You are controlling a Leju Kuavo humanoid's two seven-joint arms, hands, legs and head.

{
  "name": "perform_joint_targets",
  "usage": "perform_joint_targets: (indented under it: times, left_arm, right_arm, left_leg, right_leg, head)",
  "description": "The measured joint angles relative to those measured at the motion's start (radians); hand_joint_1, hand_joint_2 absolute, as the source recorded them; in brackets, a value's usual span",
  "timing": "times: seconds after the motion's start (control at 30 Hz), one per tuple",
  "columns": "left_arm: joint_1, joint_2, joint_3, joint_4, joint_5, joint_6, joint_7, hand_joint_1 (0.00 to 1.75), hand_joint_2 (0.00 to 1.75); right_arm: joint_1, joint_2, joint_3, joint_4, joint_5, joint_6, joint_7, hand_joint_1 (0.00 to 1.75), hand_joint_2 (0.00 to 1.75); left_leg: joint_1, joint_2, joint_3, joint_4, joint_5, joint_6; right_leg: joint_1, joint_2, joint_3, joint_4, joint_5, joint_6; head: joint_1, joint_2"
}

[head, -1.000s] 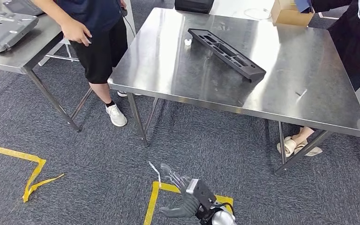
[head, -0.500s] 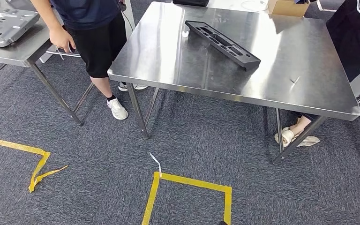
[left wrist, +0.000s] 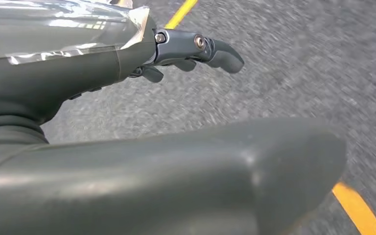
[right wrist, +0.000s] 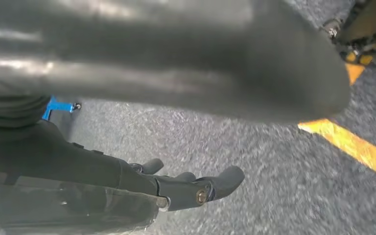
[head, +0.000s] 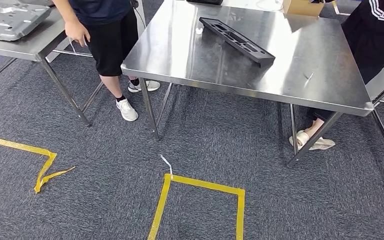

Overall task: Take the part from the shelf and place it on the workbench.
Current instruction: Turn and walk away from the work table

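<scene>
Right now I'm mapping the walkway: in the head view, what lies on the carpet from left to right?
Torn yellow tape outline → white sneaker → yellow tape square → sandalled foot under the steel workbench.

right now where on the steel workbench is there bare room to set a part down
The workbench is bare along its near edge and across the near-left corner, in front of the long black tray. Its right side, beside the tray, is also free. The far edge is mostly bare: a cardboard box stands beyond it, and a small white object lies by the tray's far-left end.
</scene>
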Motion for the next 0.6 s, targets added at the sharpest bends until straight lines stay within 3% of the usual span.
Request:
perform_joint_targets:
  times: [0.07,0.13,0.17,0.2,0.23,0.3,0.33,0.4,0.43,0.5,0.53,0.6]
  left_arm:
    - [0.000,0.000,0.000,0.000,0.001,0.001,0.000,0.00,0.00]
    - [0.000,-0.001,0.000,0.000,0.001,0.001,0.000,0.00,0.00]
    - [0.000,-0.001,0.000,0.000,0.001,0.001,0.000,0.00,0.00]
    - [0.000,-0.001,0.000,0.000,0.001,0.001,0.000,0.00,0.00]
    - [0.000,-0.001,0.000,0.000,0.000,0.001,-0.002,0.00,0.00]
    - [0.000,-0.001,0.000,0.000,-0.004,0.002,-0.010,0.00,0.00]
    - [-0.001,-0.001,-0.001,0.000,-0.006,0.002,-0.015,0.00,0.00]
    - [-0.003,-0.002,-0.002,0.000,-0.007,0.004,-0.023,0.00,0.00]
    - [-0.005,-0.003,-0.002,0.000,-0.007,0.004,-0.025,0.00,0.00]
    - [-0.004,-0.004,-0.002,0.000,-0.007,0.004,-0.027,0.00,0.00]
    - [-0.004,-0.004,-0.002,0.000,-0.006,0.004,-0.027,0.00,0.00]
    - [-0.002,-0.005,-0.002,0.000,-0.006,0.004,-0.027,0.00,0.00]
  right_arm:
    - [0.005,0.002,-0.003,0.003,-0.001,-0.001,0.000,0.00,0.00]
    - [0.007,0.004,-0.004,0.005,-0.001,-0.001,0.000,0.00,0.00]
    - [0.008,0.004,-0.005,0.005,-0.001,-0.001,0.000,0.00,0.00]
    - [0.008,0.003,-0.006,0.006,0.000,-0.002,0.000,0.00,0.00]
    - [0.009,0.004,-0.007,0.006,0.001,-0.004,-0.001,0.00,0.44]
    - [0.009,0.005,-0.008,0.006,0.011,-0.013,-0.002,0.00,1.31]
    - [0.009,0.006,-0.008,0.006,0.018,-0.019,-0.003,0.00,1.75]
    - [0.010,0.010,-0.008,0.006,0.033,-0.029,-0.005,0.00,1.75]
    - [0.012,0.012,-0.008,0.006,0.038,-0.033,-0.006,0.00,1.75]
    - [0.013,0.018,-0.008,0.007,0.043,-0.035,-0.006,0.00,1.75]
    - [0.013,0.021,-0.008,0.008,0.045,-0.036,-0.006,0.00,1.75]
    - [0.013,0.024,-0.008,0.008,0.048,-0.037,-0.007,0.00,1.75]
  left_leg:
    - [0.001,0.006,-0.028,-0.004,0.026,0.018]
    - [-0.002,0.009,-0.060,-0.003,0.052,0.024]
    - [-0.003,0.011,-0.078,-0.002,0.066,0.023]
    - [-0.003,0.014,-0.097,-0.001,0.080,0.021]
    - [-0.002,0.015,-0.116,0.000,0.094,0.018]
    - [-0.001,0.011,-0.150,0.006,0.120,0.009]
    - [-0.001,0.007,-0.165,0.010,0.131,0.002]
    - [-0.004,-0.002,-0.180,0.014,0.152,-0.011]
    - [-0.004,-0.006,-0.183,0.014,0.162,-0.016]
    - [-0.001,-0.012,-0.187,0.020,0.163,-0.026]
    - [0.001,-0.012,-0.194,0.041,0.138,-0.032]
    - [0.006,-0.008,-0.220,0.137,0.044,-0.043]
  right_leg:
    - [-0.002,0.002,-0.027,0.065,-0.068,-0.007]
    - [-0.004,0.003,-0.055,0.189,-0.161,-0.015]
    - [-0.004,0.003,-0.060,0.247,-0.184,-0.010]
    - [-0.005,0.003,-0.053,0.282,-0.183,0.001]
    - [-0.006,0.003,-0.031,0.284,-0.163,0.015]
    - [-0.010,0.011,0.062,0.188,-0.119,0.033]
    - [-0.010,0.023,0.128,0.100,-0.124,0.030]
    - [-0.006,0.040,0.217,-0.038,-0.162,0.011]
    - [-0.002,0.040,0.235,-0.071,-0.177,0.001]
    - [-0.006,0.023,0.228,-0.073,-0.171,-0.016]
    - [-0.009,0.014,0.224,-0.072,-0.164,-0.027]
    - [-0.011,-0.005,0.213,-0.072,-0.151,-0.045]
  head:
    - [0.004,0.000]
    - [0.010,0.000]
    - [0.010,0.000]
    - [0.010,0.000]
    - [0.010,0.000]
    - [0.010,0.000]
    - [0.010,0.000]
    - [0.008,0.000]
    - [0.007,0.000]
    - [0.006,0.000]
    - [0.004,0.000]
    - [-0.001,0.000]
